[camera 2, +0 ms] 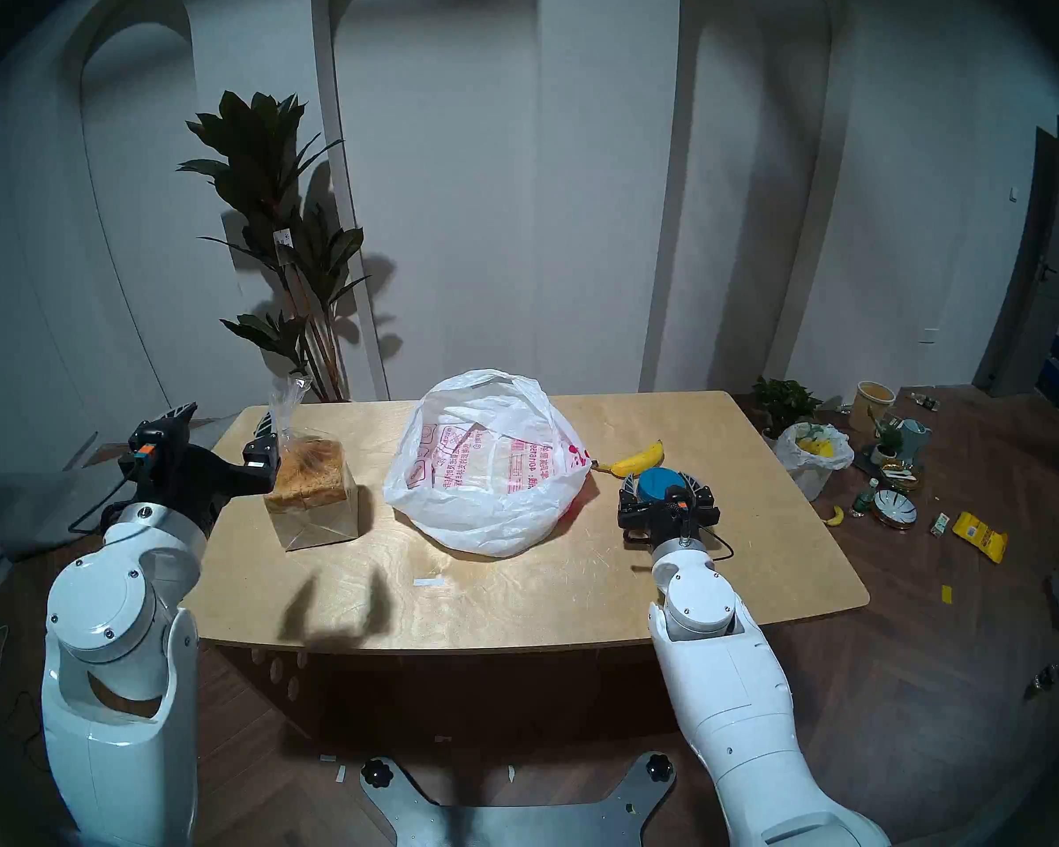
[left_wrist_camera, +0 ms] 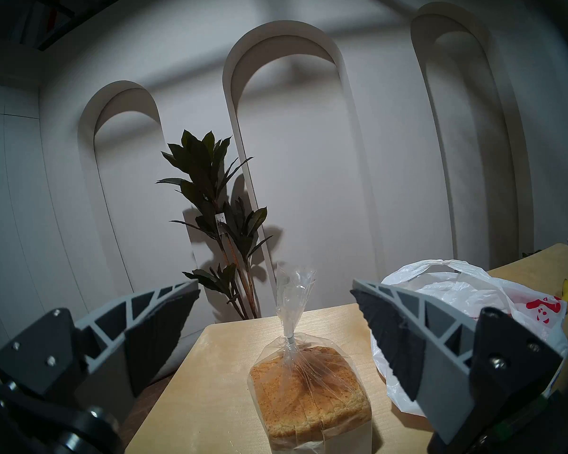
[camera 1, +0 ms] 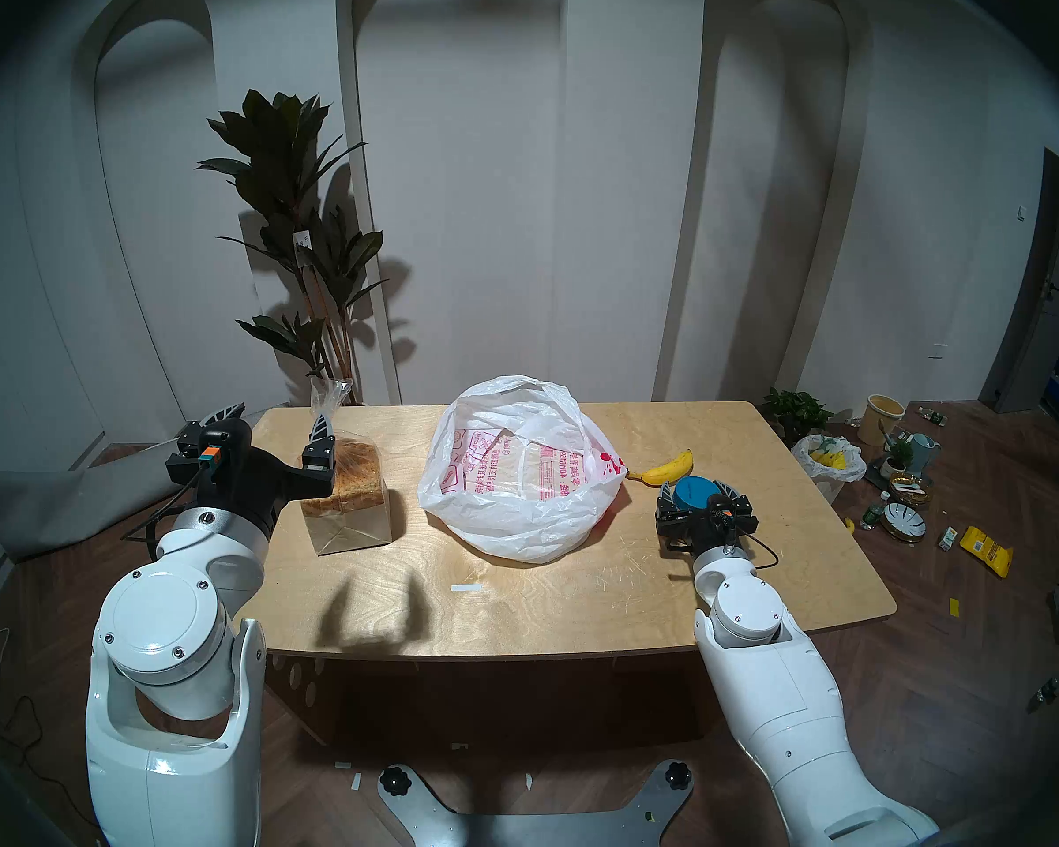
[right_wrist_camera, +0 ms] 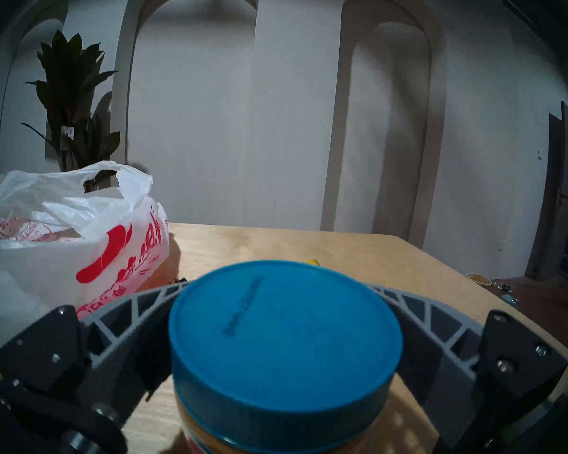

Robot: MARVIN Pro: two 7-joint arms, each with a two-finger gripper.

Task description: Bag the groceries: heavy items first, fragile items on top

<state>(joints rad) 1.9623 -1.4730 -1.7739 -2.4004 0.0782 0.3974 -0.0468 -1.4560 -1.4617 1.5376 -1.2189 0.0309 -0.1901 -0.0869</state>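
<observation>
Two robot arms reach over a wooden tabletop [camera 1: 515, 589]. From the head views, the white carrier bag [camera 1: 515, 479] sits open at centre, the banana [camera 1: 667, 468] just right of it. The right wrist view shows the peanut butter jar [right_wrist_camera: 284, 351] standing between the right gripper [right_wrist_camera: 284, 304]'s spread fingers. The left gripper [left_wrist_camera: 276, 299], spread wide, hovers above the wrapped loaf [left_wrist_camera: 309, 397].

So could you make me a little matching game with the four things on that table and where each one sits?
1. loaf
2. carrier bag
3. banana
4. peanut butter jar

a. between the right arm's open jaws
b. middle of the table
c. below the left arm's open jaws
d. just right of the bag

Pairs: 1-c, 2-b, 3-d, 4-a
</observation>
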